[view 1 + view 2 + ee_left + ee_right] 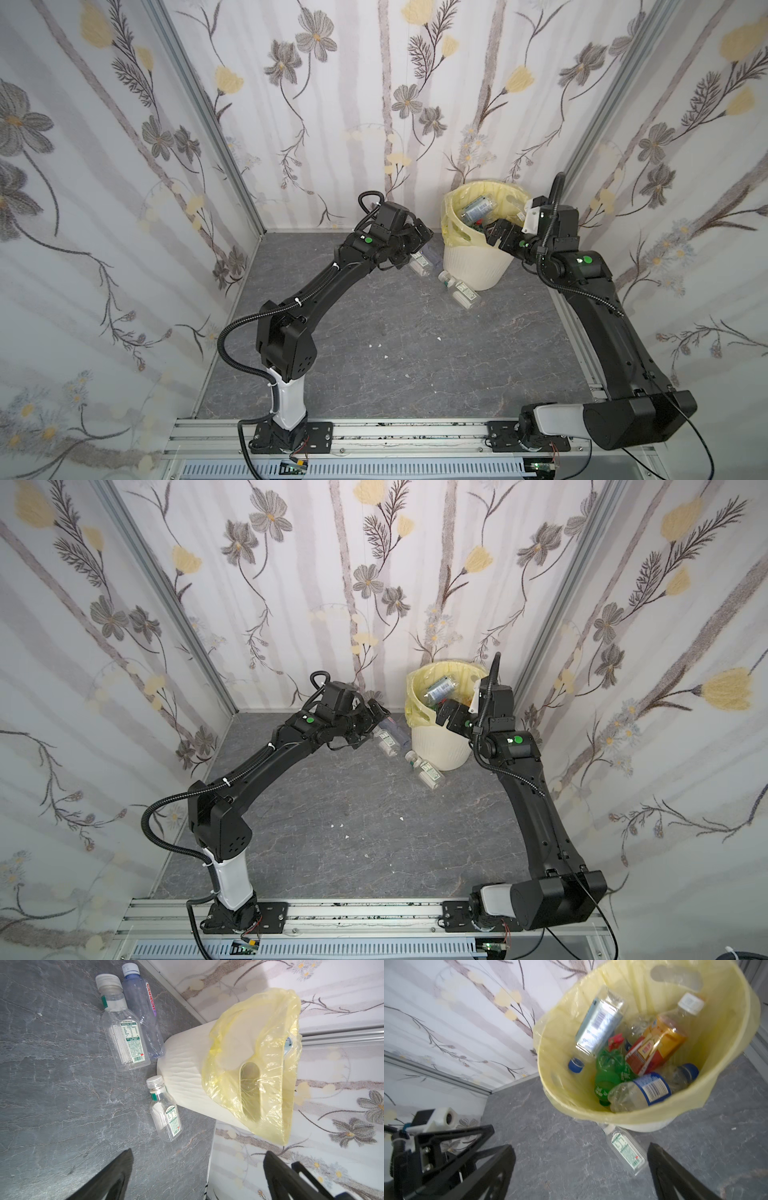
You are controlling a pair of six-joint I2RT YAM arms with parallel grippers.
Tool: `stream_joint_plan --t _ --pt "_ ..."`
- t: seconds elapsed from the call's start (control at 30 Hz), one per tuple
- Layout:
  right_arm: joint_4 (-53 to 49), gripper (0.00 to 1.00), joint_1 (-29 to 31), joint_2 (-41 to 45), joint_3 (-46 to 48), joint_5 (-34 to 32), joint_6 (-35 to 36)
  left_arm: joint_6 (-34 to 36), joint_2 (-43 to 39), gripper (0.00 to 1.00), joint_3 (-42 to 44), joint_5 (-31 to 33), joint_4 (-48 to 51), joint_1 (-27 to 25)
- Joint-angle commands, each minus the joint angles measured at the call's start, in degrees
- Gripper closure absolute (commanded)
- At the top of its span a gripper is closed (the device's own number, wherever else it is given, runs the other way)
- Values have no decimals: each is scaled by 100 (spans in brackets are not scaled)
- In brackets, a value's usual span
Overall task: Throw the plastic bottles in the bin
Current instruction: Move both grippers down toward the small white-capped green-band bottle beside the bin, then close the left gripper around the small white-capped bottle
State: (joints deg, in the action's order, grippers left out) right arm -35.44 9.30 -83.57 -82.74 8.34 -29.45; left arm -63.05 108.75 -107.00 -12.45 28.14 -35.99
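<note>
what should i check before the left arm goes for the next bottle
1. left claw open and empty: ok
2. right claw open and empty, by the bin rim: ok
3. bin upright, room inside: ok
4. all bottles binned: not ok, three lie on the table
5. lone bottle beside the bin's base, free to grasp: ok
6. flat-sided bottle and red-lettered bottle apart: not ok, side by side, seemingly touching

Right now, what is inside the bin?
Inside the bin lie an orange-red bottle, a green bottle and clear bottles with blue labels, piled together. Whatever is under that pile, and the bin's bottom, is covered.
</note>
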Motion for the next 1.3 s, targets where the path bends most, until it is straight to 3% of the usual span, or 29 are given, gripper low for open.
stream_joint_plan --t 0.0,0.27,0.47,0.97,1.27 --pt "368 0 162 248 458 202 70 -107 215 0 -14 217 -2 66" --pt "431 0 1004 386 1158 -227 162 -242 980 0 -256 -51 -2 346" --pt "462 0 1422 169 1121 -572 24 -99 1664 0 -644 -236 -2 565" --pt "185 0 1597 -268 706 -789 -302 231 3742 0 -2604 -436 7 796" --pt "-64 0 1601 -509 320 -918 -198 488 4338 3 -3004 -414 6 795"
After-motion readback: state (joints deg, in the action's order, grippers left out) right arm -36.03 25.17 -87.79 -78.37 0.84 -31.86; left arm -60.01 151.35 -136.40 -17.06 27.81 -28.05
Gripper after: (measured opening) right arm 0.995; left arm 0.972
